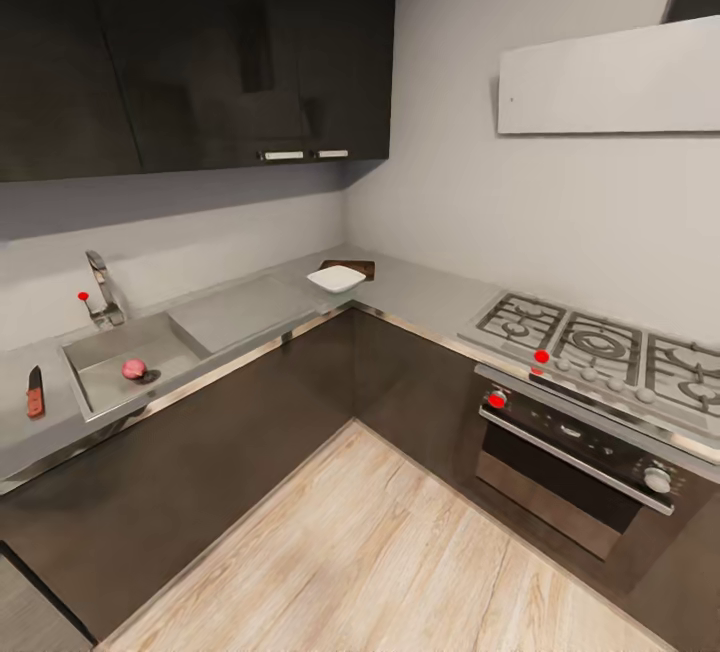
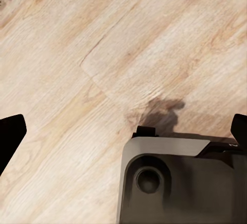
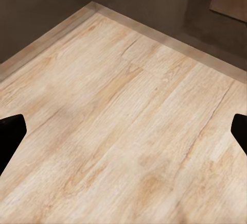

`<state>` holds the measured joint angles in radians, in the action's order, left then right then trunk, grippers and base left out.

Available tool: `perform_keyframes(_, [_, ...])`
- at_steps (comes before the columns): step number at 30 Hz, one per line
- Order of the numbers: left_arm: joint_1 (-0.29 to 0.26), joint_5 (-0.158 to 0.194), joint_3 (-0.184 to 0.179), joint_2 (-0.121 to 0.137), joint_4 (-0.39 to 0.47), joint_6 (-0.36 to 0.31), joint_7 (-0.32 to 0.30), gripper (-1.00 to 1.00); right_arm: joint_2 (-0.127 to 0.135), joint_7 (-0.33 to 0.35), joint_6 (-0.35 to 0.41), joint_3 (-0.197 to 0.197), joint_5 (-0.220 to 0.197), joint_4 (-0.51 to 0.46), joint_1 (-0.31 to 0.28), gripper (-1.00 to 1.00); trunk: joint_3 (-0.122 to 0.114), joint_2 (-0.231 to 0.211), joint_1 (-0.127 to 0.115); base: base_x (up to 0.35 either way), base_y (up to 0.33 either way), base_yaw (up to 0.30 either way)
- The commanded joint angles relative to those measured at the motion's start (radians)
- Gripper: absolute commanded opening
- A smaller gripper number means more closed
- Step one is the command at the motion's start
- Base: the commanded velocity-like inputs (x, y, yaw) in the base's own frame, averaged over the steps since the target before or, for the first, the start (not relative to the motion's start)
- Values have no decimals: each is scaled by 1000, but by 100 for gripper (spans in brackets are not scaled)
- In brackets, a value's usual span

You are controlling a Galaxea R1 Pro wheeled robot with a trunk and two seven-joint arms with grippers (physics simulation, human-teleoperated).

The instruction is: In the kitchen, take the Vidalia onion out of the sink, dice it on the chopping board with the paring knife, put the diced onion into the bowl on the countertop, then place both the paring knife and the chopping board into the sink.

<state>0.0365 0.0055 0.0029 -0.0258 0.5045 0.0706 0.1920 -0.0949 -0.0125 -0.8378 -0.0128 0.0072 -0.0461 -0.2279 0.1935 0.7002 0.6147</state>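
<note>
1. Target position. The Vidalia onion (image 1: 134,369) lies on the floor of the sink (image 1: 105,357), toward the front wall of the basin and well apart from the tap (image 1: 103,292) at the back rim. The paring knife (image 1: 35,392) lies on the countertop (image 1: 420,292) just beside the sink, on the side away from the drainboard (image 1: 240,307), its long axis running roughly front to back. The bowl (image 1: 336,278) stands beyond the drainboard, in the counter corner, with the chopping board (image 1: 355,267) just behind it.

2. Governing relation. The sink sits toward the robot's left, so the left arm is judged the nearer one for the pick. The base stands well apart from the counter, so an approach is judged necessary before any reach.

3. Arm pose. Both wrist views look down on pale wood floor (image 3: 123,131), indicating lowered, stowed arms. The left wrist view also takes in a dark part of the robot base (image 2: 180,183).

4. Claw state. On the left gripper (image 2: 123,131) and right gripper (image 3: 123,131), the 2 fingertips stand at opposite frame edges: both spread wide, holding nothing.
</note>
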Motion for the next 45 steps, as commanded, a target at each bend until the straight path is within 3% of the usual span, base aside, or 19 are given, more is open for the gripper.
perform_keyframes(1, [0,1,0,0,1,2,3,100,0,-1,-3,-1,1,0,-1,100,-2,-6,-4,0,0,0])
perform_keyframes(30, [0,-1,-1,-2,4,2,3,100,-1,-1,-1,-1,1,2,-1,100,-93,-209,-115,0,0,0])
perform_keyframes(35, [0,-6,-1,-3,6,1,4,100,-1,-1,-1,-1,1,2,-1,100,-93,-209,-115,0,0,0])
perform_keyframes(37, [0,-8,1,-10,50,-11,8,100,0,-1,-2,-1,2,2,-1,100,-93,-209,-115,0,0,0])
perform_keyframes(38, [0,-8,1,-22,98,-29,9,100,0,-1,-2,-1,2,2,-1,100,-93,-209,-115,0,0,0])
perform_keyframes(39, [-1,-10,1,-45,199,-102,10,100,0,-1,-2,-1,2,3,-1,100,-93,-209,-115,0,0,0])
perform_keyframes(40, [-1,-10,0,-52,240,-144,10,100,0,-1,-2,-1,2,3,-1,100,-93,-209,-115,0,0,0])
perform_keyframes(41, [-1,-12,-3,-68,375,-309,8,100,0,-1,-2,-1,2,3,-1,100,-93,-209,-115,0,0,0])
perform_keyframes(43, [-1,-13,-28,-78,569,-556,4,100,1,-1,-1,-1,2,3,-1,100,-93,-209,-115,0,0,0])
perform_keyframes(45, [-6,-13,-71,-83,744,-727,3,100,2,-1,0,-1,2,3,-1,100,-93,-209,-115,0,0,0])
